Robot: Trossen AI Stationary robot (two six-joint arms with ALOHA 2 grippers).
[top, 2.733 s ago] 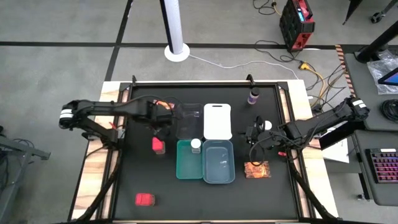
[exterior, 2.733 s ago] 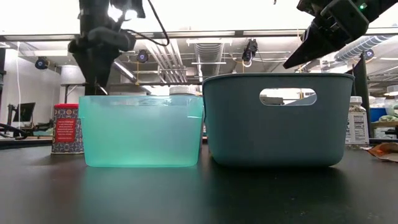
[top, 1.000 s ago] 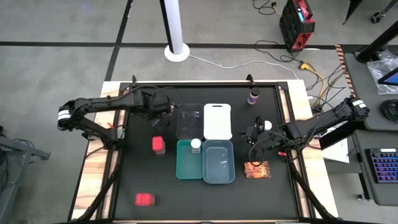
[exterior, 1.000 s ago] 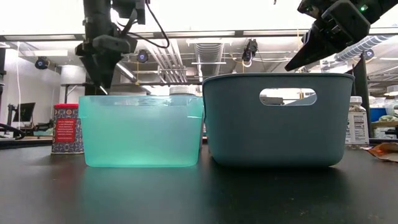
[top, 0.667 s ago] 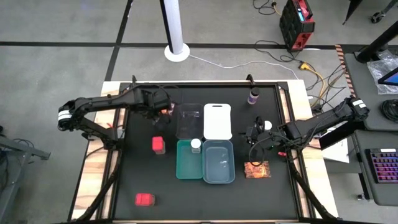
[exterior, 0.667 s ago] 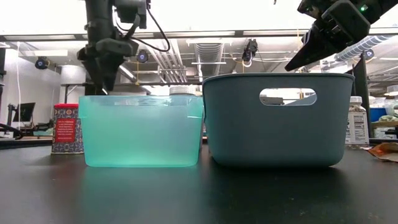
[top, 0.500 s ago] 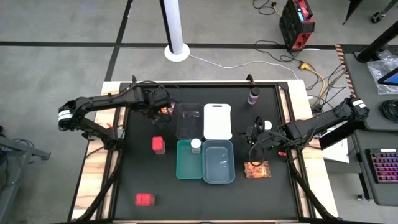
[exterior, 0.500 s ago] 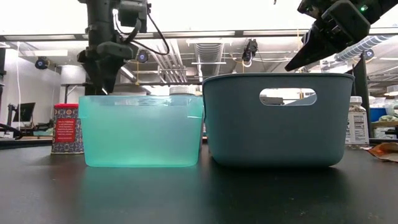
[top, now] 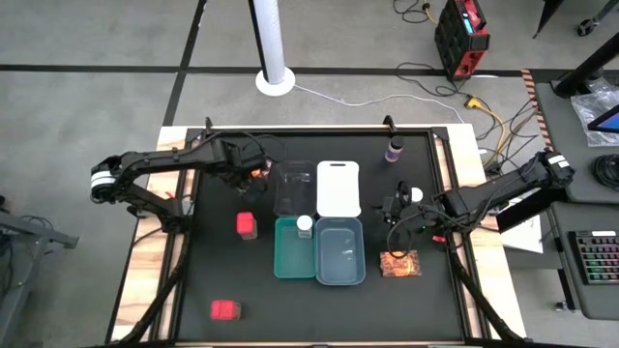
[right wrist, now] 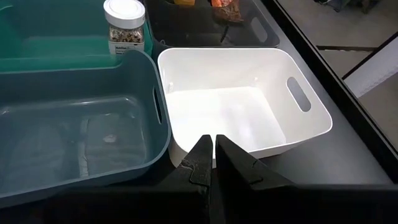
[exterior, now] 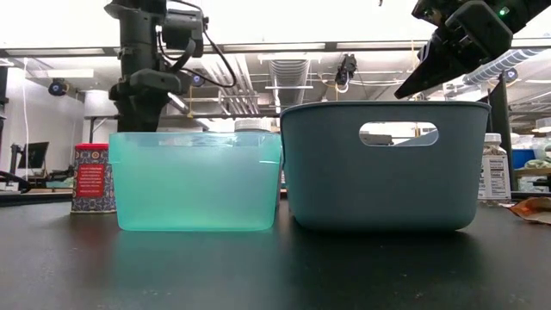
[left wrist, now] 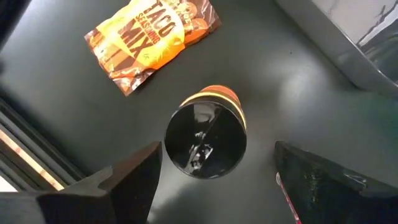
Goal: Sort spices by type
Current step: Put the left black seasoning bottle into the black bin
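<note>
Left wrist view: open left gripper (left wrist: pixel 214 171) straddled the dark bottle (left wrist: pixel 206 140) near the tabletop's far-left edge; best centred before closing

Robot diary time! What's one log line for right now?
left gripper: open, above dark-capped bottle | taco mix packet: beside bottle | right gripper: shut, waiting beside white tray

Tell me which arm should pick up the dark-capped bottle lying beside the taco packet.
Left, probably. The left gripper hangs right over the bottle, fingers open either side, next to the taco packet. The right gripper is shut, far across by the white tray.
</note>
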